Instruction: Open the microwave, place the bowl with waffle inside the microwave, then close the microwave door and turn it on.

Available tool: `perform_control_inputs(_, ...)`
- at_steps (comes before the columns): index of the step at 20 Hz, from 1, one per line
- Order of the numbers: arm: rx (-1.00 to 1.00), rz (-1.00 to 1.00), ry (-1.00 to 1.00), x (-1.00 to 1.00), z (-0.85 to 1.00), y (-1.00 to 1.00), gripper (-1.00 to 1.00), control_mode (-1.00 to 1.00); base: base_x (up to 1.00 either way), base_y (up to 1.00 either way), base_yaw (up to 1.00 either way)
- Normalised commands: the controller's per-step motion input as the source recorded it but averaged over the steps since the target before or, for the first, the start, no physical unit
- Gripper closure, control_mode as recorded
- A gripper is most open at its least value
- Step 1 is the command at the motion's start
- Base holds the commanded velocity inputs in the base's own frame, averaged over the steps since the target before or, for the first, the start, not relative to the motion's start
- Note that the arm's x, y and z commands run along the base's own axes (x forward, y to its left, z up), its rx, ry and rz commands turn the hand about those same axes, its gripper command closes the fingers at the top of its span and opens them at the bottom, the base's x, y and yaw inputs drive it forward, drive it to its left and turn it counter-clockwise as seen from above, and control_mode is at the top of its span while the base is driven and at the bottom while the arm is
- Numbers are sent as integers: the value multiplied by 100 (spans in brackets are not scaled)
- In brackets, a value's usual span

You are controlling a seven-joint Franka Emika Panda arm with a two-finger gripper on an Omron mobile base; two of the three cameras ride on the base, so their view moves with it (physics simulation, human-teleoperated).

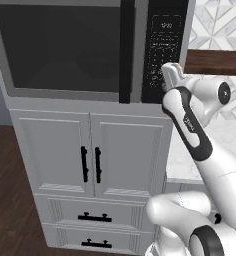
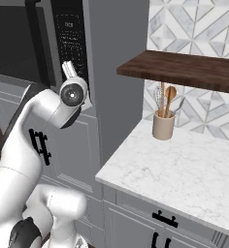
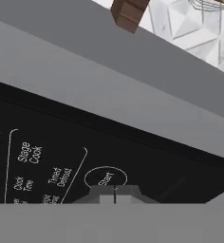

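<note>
The microwave (image 1: 20, 92) is built in above grey cabinets, and its door (image 1: 65, 50) with the dark glass window stands closed. A black handle bar (image 1: 126, 50) runs down beside the keypad panel (image 1: 162, 35). My gripper (image 3: 115, 195) is shut, its fingertips together right at the round Start button (image 3: 106, 176) at the lower end of the keypad. From the left base view the hand (image 1: 171, 76) is pressed up to the panel's lower right; from the right base view it (image 2: 69, 69) meets the keypad (image 2: 70, 34). The bowl and the waffle are hidden.
Grey panelled cabinet doors (image 1: 90, 155) and drawers (image 1: 95, 217) lie below the microwave. To the right are a marble counter (image 2: 184, 169), a tan utensil cup (image 2: 163, 127) with wooden spoons, and a dark wooden shelf (image 2: 184, 68) above it.
</note>
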Motion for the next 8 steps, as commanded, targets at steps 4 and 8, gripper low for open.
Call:
perform_control_inputs(4,-17,-7,2,100,-66,20,100,-100,0,0,0)
perform_control_inputs(8,-21,-7,6,100,-76,26,100,-100,0,0,0)
